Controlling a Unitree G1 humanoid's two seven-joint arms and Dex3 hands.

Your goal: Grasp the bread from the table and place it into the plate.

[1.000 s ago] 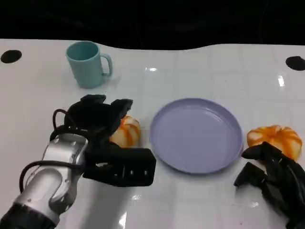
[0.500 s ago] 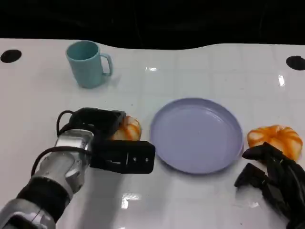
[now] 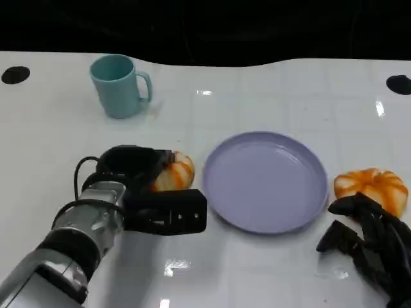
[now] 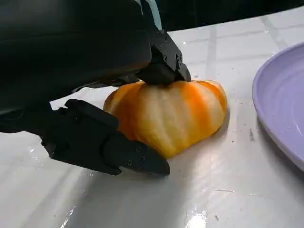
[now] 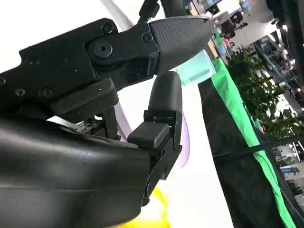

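At the far left of the counter stands a teal mug, well apart from the work and not part of the task. Nearer and a little right of it, the left hand is on the bread, an orange-and-cream striped roll lying on the counter just left of the plate. In the left wrist view the upper fingers press down on the top of the bread while a lower finger lies along its near side at counter level, so the roll sits between them. The hand is still closing around it, and whether the grip will be firm enough to carry I cannot tell; the bread's underside appears to rest on the counter.

What the coming move turns on is simple: the plate's rim lies directly to the right of the bread, close by with a narrow strip of bare counter between. My judgement is that the roll needs a short lift to clear the raised rim, then a carry rightward over the plate's flat middle. The bread's long axis runs roughly left to right, toward the plate.

Further right, past the plate, a second striped roll lies on the counter at the plate's right side. The right hand rests just near of it, fingers apart and holding nothing. The left hand is clearly the one engaged.
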